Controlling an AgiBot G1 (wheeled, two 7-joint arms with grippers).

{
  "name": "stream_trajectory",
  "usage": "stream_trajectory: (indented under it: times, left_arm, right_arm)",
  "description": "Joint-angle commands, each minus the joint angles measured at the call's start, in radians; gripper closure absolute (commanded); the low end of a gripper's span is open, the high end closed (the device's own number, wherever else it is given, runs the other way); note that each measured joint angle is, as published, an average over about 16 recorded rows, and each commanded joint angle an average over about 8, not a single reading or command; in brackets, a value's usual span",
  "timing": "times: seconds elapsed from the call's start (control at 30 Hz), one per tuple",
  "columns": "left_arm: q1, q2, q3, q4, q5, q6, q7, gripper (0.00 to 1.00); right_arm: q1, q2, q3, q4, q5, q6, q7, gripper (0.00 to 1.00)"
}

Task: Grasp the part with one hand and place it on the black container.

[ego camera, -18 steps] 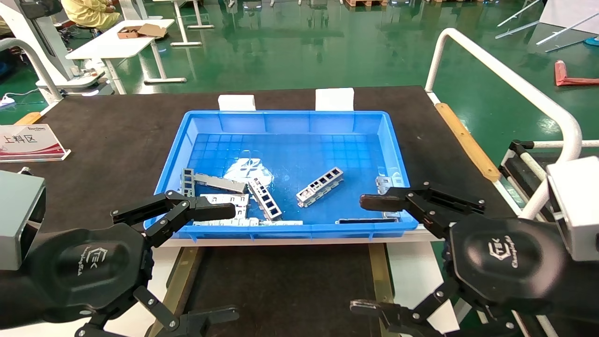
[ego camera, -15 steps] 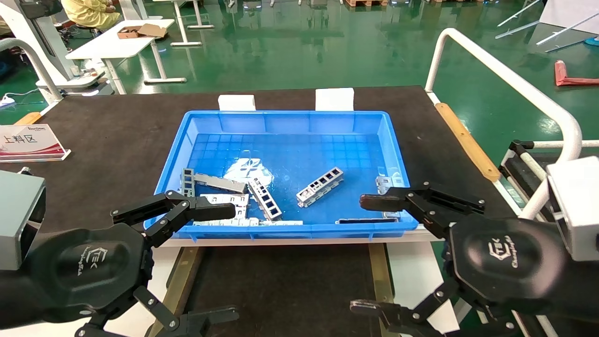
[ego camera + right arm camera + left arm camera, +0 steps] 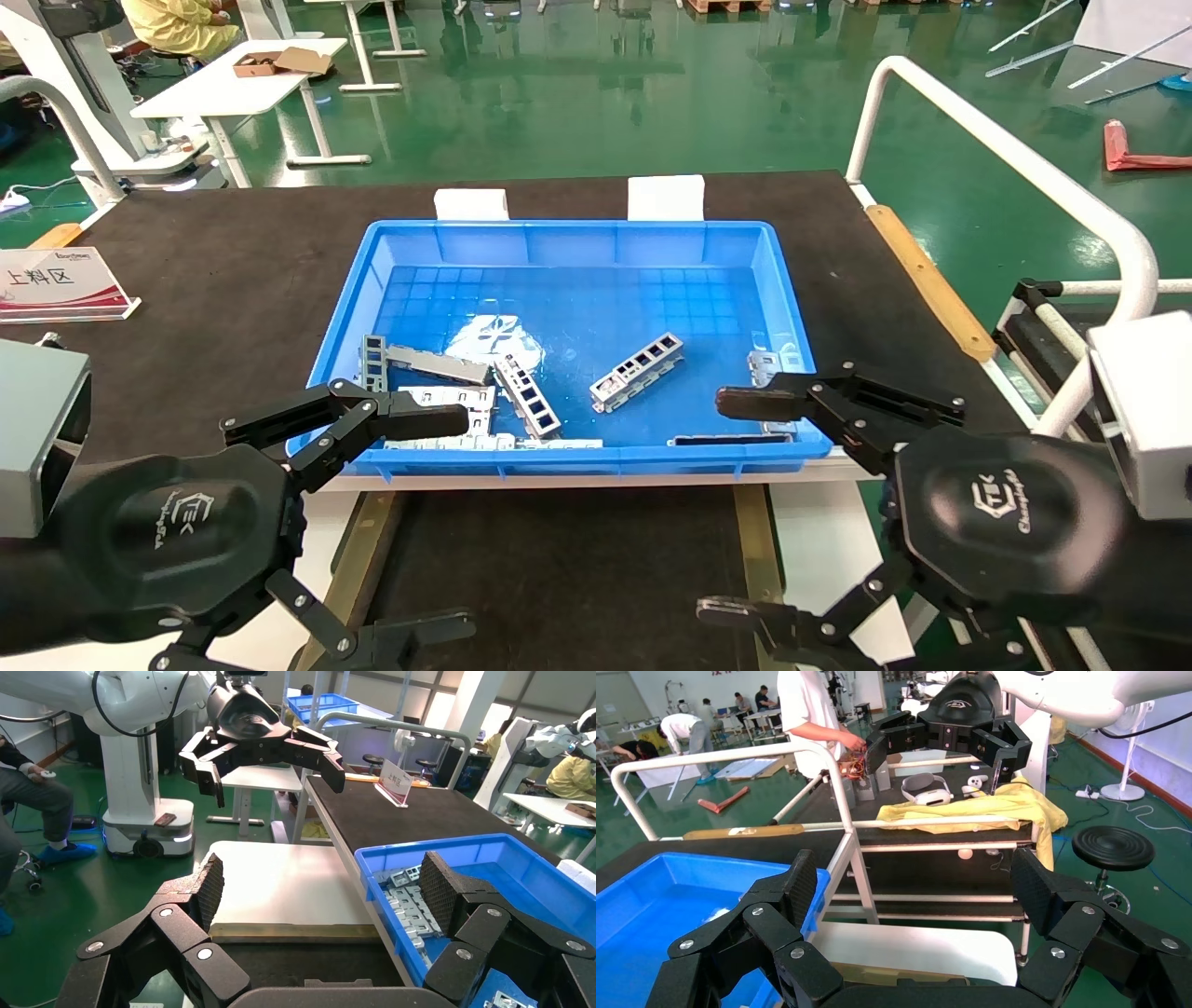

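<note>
Nothing's done yet: the part (image 3: 637,372) lies in the blue bin (image 3: 577,242); you've both the left gripper (image 3: 424,527) and right gripper (image 3: 745,503) spread wide, empty; black container (image 3: 559,559) bare.

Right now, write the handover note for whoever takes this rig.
Left tool: open, empty, at the near left corner of the blue bin.
Right tool: open, empty, at the bin's near right corner.
The part: lying alone in the bin's middle, untouched; other metal pieces lie toward the near left.
The black container: in front of the bin, between the arms; no part seen on it.
Done: nothing. Left: grasp the part, place it on the container.
</note>
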Motion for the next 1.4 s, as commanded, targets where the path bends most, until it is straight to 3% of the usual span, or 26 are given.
stream_trajectory:
  times: [0.03,0.9,1.4]
  left_arm:
    - [0.0,0.0,0.0,0.0,0.0,0.0,0.0,0.0]
    - [0.009,0.007,0.01,-0.018,0.022,-0.037,-0.017,0.0]
    - [-0.084,0.101,0.086,0.076,0.168,-0.087,-0.02,0.0]
  right_arm:
    - [0.0,0.0,0.0,0.0,0.0,0.0,0.0,0.0]
    - [0.0,0.0,0.0,-0.001,0.0,0.0,0.0,0.0]
    - [0.0,0.0,-0.001,-0.001,0.0,0.0,0.0,0.0]
